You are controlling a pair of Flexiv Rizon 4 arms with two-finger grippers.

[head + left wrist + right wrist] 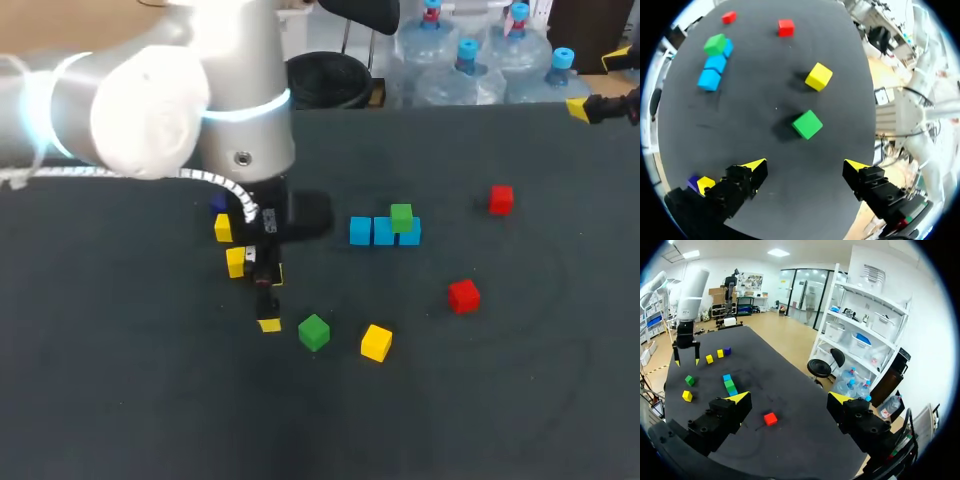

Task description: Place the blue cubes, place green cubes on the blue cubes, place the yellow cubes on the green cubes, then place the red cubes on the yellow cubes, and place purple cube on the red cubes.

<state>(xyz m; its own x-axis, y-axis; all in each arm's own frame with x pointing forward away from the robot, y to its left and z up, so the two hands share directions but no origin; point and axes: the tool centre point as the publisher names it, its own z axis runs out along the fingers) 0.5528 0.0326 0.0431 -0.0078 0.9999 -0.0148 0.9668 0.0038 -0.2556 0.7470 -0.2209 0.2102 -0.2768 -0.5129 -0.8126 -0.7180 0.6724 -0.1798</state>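
Left arm (150,110), bulky silver-white joint, fills the upper left corner of the head view and reaches down over the dark matte bench (120,400). Left gripper (805,166) hangs over bare bench surface, fingers wide apart, nothing between them.

Small loose green cube (807,124) sits flat on the bench just ahead of the left gripper. Small loose yellow cube (818,76) lies a little beyond it, not touching.

Beside the left gripper, close to its body: first side yellow cube (223,228), second side yellow cube (236,262), and a small purple cube (218,203). All three are near one another; the purple one is mostly hidden in the head view.

Mid-bench: a row of three small blue cubes (383,231), touching side to side. Stacked green cube (401,216) rests on top of both the middle blue cube and the end blue cube farthest from the left gripper.

Two small red ones lie singly, well apart. Near red cube (463,296) is off to the right of the loose yellow cube. Far red cube (501,199) is beyond the row's stacked end, towards the right arm's side.

Right gripper (789,399) is held above the bench's far right edge, fingers spread, empty
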